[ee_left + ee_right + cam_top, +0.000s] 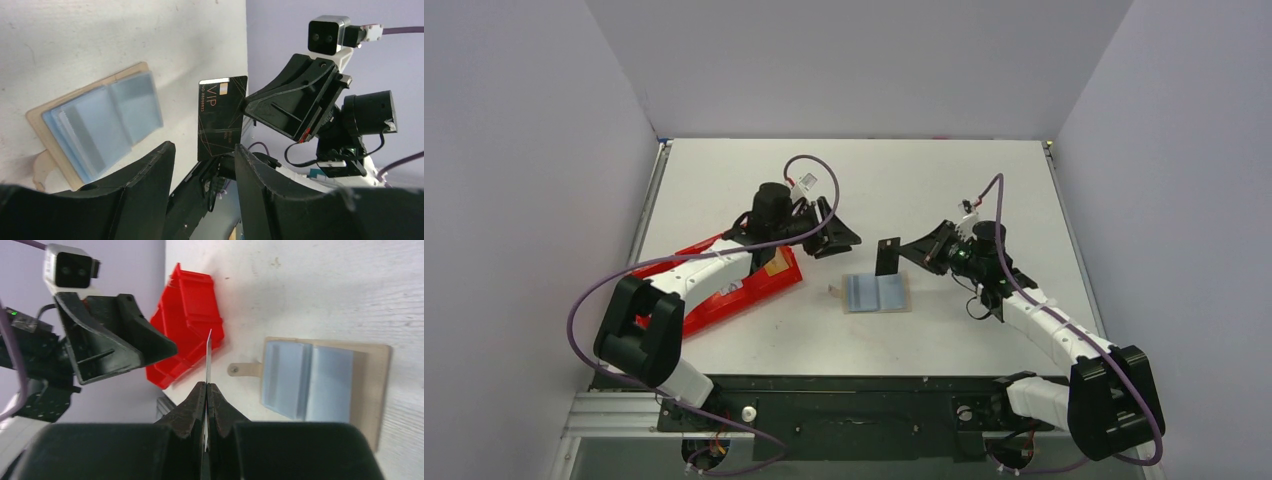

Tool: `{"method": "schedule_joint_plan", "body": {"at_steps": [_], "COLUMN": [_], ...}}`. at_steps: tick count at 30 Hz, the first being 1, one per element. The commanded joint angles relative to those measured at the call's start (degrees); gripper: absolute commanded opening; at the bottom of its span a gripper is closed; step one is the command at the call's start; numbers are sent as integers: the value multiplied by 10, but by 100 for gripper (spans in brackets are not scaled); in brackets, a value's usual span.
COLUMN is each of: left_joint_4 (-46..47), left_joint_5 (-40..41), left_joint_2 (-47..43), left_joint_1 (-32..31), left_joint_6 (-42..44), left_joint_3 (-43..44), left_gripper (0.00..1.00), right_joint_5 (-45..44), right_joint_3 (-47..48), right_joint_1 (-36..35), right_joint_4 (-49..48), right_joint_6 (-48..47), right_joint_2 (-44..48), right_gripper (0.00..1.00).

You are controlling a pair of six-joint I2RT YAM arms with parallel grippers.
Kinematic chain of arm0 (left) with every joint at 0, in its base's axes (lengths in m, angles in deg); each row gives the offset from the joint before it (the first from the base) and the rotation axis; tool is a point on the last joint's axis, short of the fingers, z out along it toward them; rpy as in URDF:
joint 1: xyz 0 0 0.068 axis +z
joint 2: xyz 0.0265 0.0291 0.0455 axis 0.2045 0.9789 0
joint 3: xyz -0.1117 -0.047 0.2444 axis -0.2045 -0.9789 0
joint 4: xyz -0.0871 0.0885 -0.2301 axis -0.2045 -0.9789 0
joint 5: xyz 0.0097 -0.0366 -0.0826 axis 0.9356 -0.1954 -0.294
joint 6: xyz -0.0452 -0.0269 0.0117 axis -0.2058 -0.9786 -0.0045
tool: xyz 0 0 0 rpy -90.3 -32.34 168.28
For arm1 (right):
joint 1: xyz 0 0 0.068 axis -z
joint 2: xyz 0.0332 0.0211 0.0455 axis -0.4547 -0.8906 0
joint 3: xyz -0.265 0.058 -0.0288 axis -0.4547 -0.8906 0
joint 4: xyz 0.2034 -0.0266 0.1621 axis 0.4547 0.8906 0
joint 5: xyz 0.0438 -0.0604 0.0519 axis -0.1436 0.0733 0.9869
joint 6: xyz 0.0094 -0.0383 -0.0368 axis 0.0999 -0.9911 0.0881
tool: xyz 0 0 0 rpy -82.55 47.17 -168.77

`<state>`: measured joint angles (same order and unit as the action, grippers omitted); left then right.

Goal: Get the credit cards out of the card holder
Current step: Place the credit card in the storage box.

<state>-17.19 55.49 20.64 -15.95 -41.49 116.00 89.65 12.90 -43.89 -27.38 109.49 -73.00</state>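
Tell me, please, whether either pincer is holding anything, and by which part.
The right pincer is shut on the black card, pinching it by one edge. The left pincer is open and holds nothing.

Open table (944,190) surrounds card holder (876,293); raised black card (886,257) stands beside.

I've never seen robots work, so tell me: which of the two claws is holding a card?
The right gripper: it is pinched shut on a black VIP card, held on edge. The left gripper stands open and empty.
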Motion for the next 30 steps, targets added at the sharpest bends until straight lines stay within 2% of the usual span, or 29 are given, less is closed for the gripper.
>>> {"method": "schedule_joint_plan", "body": {"at_steps": [1,8,19,22,24,30], "left_joint_4": [99,207,229,247,254,263], "left_joint_5": [-66,-102,-113,-117,-121,-126], "left_joint_2": [-20,-3,9,13,16,21], "left_joint_1": [3,2,-11,-14,-15,-17], "left_joint_6": [-31,-96,-108,-119,-127,-135], "left_joint_3": [-3,-28,-25,-28,-30,-30], "left_gripper": [45,45,45,42,37,0], "right_joint_5": [48,65,64,61,60,59], "right_joint_3": [24,22,24,25,26,25], "right_joint_1": [2,-5,-34,-39,-41,-45], "right_joint_4": [-104,-167,-212,-215,-215,-201], "right_joint_6": [70,120,151,151,150,135], "right_joint_2": [12,4,-15,-19,-20,-23], "right_gripper": [0,0,0,0,0,0]}}
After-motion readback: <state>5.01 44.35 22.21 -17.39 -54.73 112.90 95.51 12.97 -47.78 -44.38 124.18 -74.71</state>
